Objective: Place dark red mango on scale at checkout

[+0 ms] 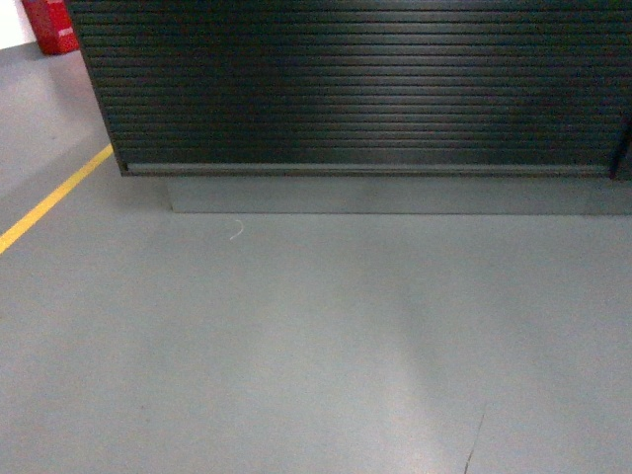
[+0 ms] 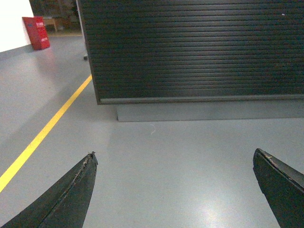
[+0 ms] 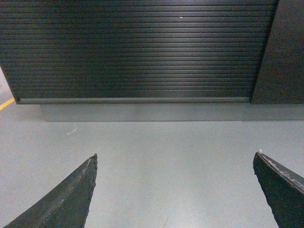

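Note:
The checkout [image 1: 355, 89] shows only its black ribbed front, filling the top of the head view; the same slatted front [image 2: 199, 52] appears in the left wrist view and again [image 3: 133, 47] in the right wrist view. Its top is out of view. The dark red mango and the scale are out of view. My left gripper [image 2: 174, 156] is open over bare grey floor, nothing between its fingers. My right gripper [image 3: 175, 156] is likewise open and empty, facing the counter front. Neither gripper shows in the head view.
A yellow floor line [image 1: 49, 202] runs diagonally at the left, also the yellow line [image 2: 47, 128] in the left wrist view. A red object [image 1: 49, 25] stands at the far left back. A grey plinth [image 1: 395, 195] sits under the counter. A black side panel [image 3: 285, 52] adjoins at right.

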